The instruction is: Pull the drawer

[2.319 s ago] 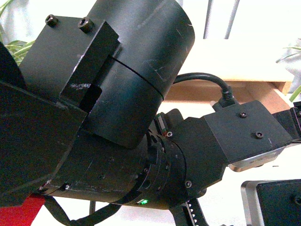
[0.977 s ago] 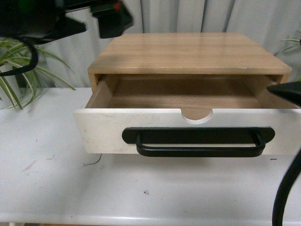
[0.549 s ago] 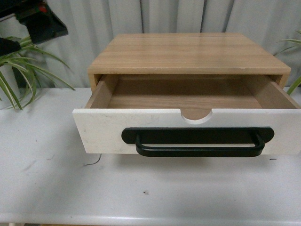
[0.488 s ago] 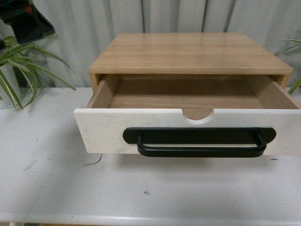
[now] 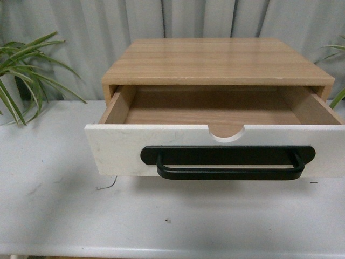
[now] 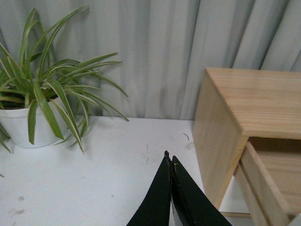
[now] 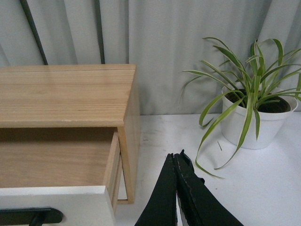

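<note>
1. Left gripper [image 6: 170, 160]: jaws are pressing together, tips touching, holding nothing. It is hanging over the white table [image 6: 103, 188], apart from everything.
2. Right gripper [image 7: 178, 157]: likewise closed on nothing and hanging over the bare table.
3. Drawer [image 5: 178, 137]: it is sitting between the two grippers, on each one's inner side, and is touching neither. It is already standing well out of its wooden case [image 5: 215, 59], showing an empty wooden interior.
4. Bar handle [image 5: 229, 171]: black, on a black backplate. Its long axis is running crosswise, from one arm's side to the other, along the drawer front that is facing the robot. Any further pull is judged to run straight toward the robot, square to the bar.
5. Nearer arm: judged the right, since only its wrist view is catching the handle's end; the margin is slight.
6. Outward: a potted spider plant [image 6: 42, 94] is standing beyond the left gripper's outer side, and another [image 7: 249, 108] beyond the right's. A grey curtain [image 5: 81, 32] is hanging behind.
</note>
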You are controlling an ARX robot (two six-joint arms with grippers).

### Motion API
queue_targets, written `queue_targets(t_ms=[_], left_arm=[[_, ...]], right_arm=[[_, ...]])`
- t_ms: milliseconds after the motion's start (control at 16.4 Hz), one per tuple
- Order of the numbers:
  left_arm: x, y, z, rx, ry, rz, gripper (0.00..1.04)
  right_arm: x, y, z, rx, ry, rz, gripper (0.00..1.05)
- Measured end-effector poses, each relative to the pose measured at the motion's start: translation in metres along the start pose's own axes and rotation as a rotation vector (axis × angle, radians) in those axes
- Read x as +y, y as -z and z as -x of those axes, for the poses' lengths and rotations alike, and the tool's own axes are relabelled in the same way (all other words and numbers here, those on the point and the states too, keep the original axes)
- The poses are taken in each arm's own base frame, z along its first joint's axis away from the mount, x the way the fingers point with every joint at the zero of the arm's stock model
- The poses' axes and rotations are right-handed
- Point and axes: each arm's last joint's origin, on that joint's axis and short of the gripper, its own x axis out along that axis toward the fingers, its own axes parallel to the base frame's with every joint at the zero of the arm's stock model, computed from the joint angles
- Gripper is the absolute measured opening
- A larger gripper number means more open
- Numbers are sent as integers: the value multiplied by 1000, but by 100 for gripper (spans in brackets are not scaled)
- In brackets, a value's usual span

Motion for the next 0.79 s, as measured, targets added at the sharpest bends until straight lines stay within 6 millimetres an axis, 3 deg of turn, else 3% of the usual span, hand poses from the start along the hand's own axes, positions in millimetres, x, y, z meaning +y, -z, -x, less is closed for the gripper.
queue_targets(t_ms=[427, 793], left_arm=[[0, 20, 41, -2, 11, -3, 2], [0, 32, 60, -4, 12, -3, 2]], right_arm=[[0, 21, 36, -11, 1, 0, 2], [1, 35, 52, -11, 1, -1, 2]])
